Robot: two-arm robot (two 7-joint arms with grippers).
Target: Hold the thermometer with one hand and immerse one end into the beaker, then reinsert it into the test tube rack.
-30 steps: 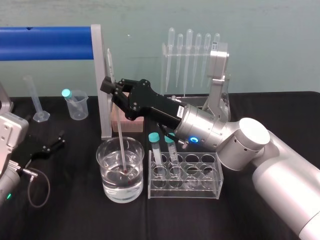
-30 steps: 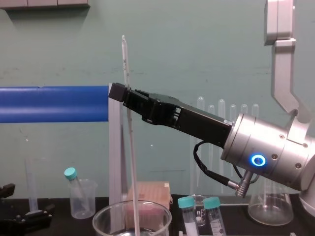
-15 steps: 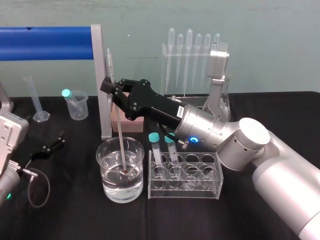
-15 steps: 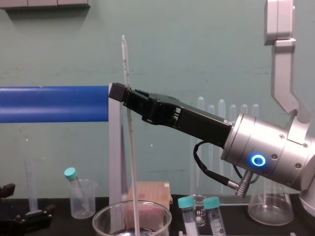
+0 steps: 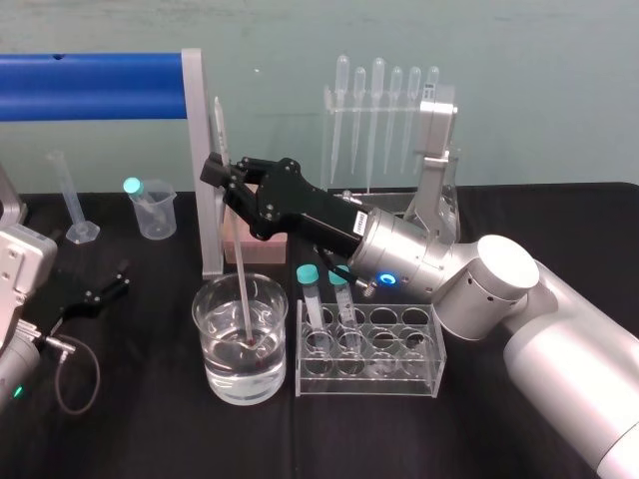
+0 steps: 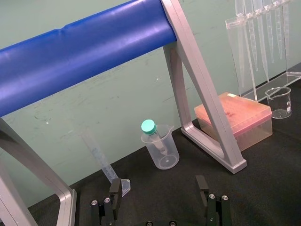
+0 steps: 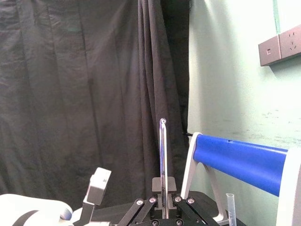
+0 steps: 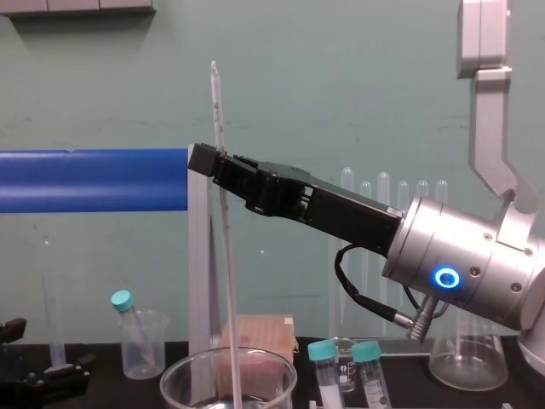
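Pinches thermometer point(image 5: 238, 269) in right claw point(image 5: 219, 172), near upright, low end sunk in beaker point(image 5: 212, 359). Finds rack point(image 5: 399, 374) just at beaker's 3 o'clock: probably lift clear, then shift that way. Holds left claw point(image 5: 97, 289), spread, at 9 o'clock above worktop point(image 5: 150, 419).

Background: a pale green painted wall point(image 5: 519, 60) is running behind the whole bench, showing faint scuffs. A black cloth is covering the table point(image 5: 130, 429) from edge to edge. A blue padded bar point(image 5: 90, 86) is lying across a grey metal frame point(image 5: 205, 200) standing on the table. In the right wrist view, a black pleated curtain point(image 7: 70, 94) is hanging beside the wall, which is carrying a grey socket plate point(image 7: 281, 44).
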